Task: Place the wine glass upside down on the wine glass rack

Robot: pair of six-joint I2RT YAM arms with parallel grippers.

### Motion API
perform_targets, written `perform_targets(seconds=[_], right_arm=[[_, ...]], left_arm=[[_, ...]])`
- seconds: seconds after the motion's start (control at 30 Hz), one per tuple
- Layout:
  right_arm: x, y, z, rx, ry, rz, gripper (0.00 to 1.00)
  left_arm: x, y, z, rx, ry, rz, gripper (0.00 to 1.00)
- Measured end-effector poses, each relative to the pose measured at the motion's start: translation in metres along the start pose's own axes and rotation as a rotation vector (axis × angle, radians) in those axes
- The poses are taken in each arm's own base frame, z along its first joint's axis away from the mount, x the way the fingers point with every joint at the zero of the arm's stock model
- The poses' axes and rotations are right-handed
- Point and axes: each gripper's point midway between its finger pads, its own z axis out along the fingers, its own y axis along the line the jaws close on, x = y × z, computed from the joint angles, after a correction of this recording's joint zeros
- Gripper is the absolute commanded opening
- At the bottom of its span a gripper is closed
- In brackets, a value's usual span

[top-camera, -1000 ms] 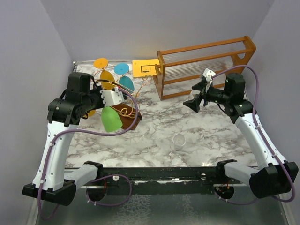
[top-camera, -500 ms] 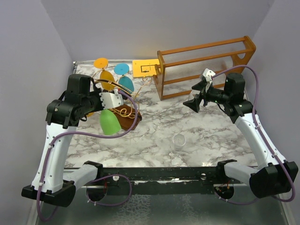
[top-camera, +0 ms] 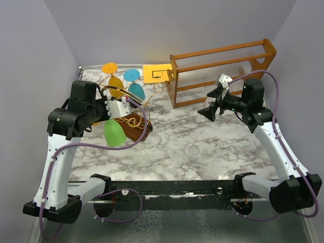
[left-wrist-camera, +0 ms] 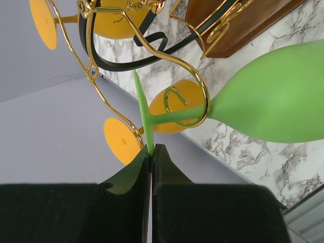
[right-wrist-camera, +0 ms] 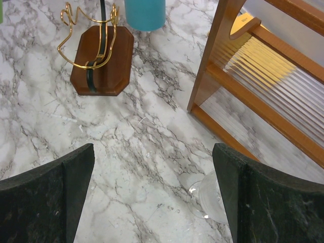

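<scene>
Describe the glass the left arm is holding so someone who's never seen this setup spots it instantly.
On the left of the marble table stands the wine glass rack, gold wire on a brown base. The left gripper pinches the foot of a wine glass at its near side. It is the only green one: the rack's other glasses are orange or blue.
</scene>
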Motion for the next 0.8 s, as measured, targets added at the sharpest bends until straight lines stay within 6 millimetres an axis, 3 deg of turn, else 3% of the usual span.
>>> perform_targets(seconds=[0.27, 0.53, 0.8], right_arm=[[0.000, 0.000, 0.000, 0.000, 0.000, 0.000, 1.00], [0.000, 0.000, 0.000, 0.000, 0.000, 0.000, 1.00], [0.000, 0.000, 0.000, 0.000, 0.000, 0.001, 1.00]], left_arm=[[0.007, 0.003, -0.001, -0.014, 0.039, 0.005, 0.00], [0.015, -0.002, 0.014, 0.000, 0.078, 0.006, 0.00], [0.014, -0.001, 0.015, -0.006, 0.073, 0.006, 0.09]])
